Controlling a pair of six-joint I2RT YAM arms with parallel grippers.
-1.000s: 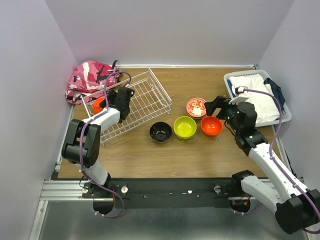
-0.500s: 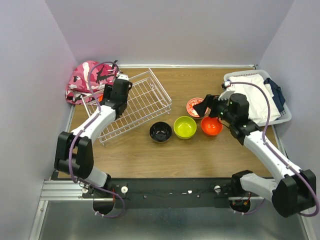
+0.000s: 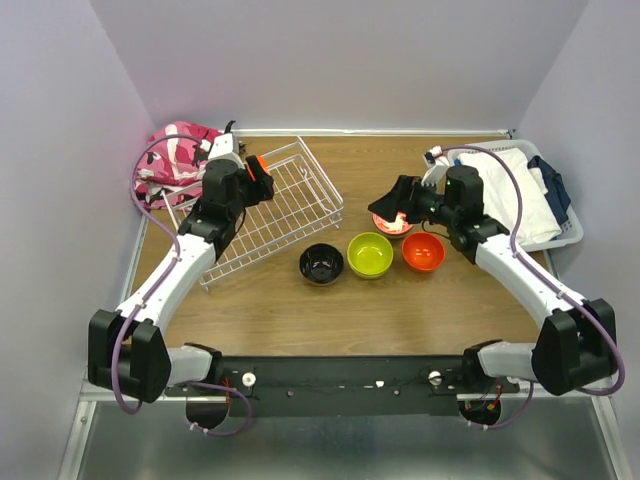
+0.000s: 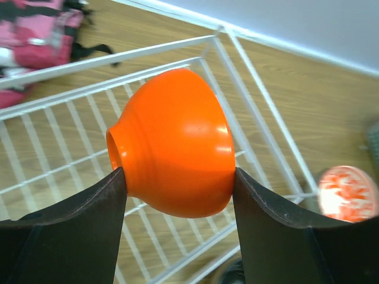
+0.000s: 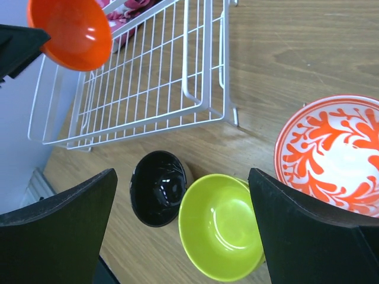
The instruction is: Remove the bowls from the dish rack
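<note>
One white wire-grid dish rack [image 3: 285,205] stands at the left. Above it the left gripper [image 3: 252,170] clamps one smooth orange bowl [image 4: 174,142] (turned on its side). Four round bowls rest on the wooden table [image 3: 300,310]: glossy black bowl [image 3: 321,263], lime-green bowl [image 3: 370,254], red-patterned bowl [image 5: 331,154] under the wide-apart right gripper [image 3: 392,205], second orange bowl [image 3: 423,251].

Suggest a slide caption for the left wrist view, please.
Left gripper clamps a glossy orange bowl above the white wire-grid dish rack.
</note>
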